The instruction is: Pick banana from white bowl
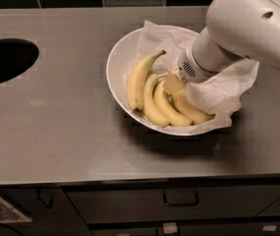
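The white bowl [117,63] stands on the steel counter, lined with crumpled white paper [218,92]. Several bananas lie in it side by side. A paler banana with a greenish stem [137,80] is at the left. Deep yellow curved bananas lie to its right, two in the middle [165,107] and one further right [193,112]. My gripper [171,85] is down inside the bowl, resting at the upper ends of the middle bananas. The white arm hides the bowl's right rear part.
The steel counter [56,127] carries the bowl. A dark round opening [4,60] is set into the counter at the far left. Dark tiles run along the back. Drawers with a handle [181,199] sit below the front edge.
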You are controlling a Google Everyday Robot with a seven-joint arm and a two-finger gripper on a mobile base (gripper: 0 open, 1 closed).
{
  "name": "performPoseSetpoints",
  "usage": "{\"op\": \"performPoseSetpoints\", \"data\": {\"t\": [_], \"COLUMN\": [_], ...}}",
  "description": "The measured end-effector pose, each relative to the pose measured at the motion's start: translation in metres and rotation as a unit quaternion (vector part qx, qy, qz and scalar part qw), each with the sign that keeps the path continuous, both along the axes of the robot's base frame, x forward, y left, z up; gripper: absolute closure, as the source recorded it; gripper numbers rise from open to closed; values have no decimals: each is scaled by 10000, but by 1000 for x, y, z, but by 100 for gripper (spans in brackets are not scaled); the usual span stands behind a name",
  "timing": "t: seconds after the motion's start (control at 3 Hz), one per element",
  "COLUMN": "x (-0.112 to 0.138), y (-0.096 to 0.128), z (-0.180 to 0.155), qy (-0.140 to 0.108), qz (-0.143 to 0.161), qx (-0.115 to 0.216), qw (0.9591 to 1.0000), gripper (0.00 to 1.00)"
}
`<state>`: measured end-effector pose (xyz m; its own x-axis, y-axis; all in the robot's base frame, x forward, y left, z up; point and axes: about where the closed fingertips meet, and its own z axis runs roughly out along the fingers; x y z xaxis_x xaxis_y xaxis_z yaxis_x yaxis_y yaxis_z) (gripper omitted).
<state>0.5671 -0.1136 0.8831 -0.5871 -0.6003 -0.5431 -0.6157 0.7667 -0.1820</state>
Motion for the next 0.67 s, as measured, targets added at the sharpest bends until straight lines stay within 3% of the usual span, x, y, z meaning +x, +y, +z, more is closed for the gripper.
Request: {"op": "performPoseSetpoints", "data": {"t": [0.67], "x": [-4], "y": [-8], "z": [-9], "qy": [231], "qz": [-375], "qx": [-113], "qw": [9990], "gripper": [48]}}
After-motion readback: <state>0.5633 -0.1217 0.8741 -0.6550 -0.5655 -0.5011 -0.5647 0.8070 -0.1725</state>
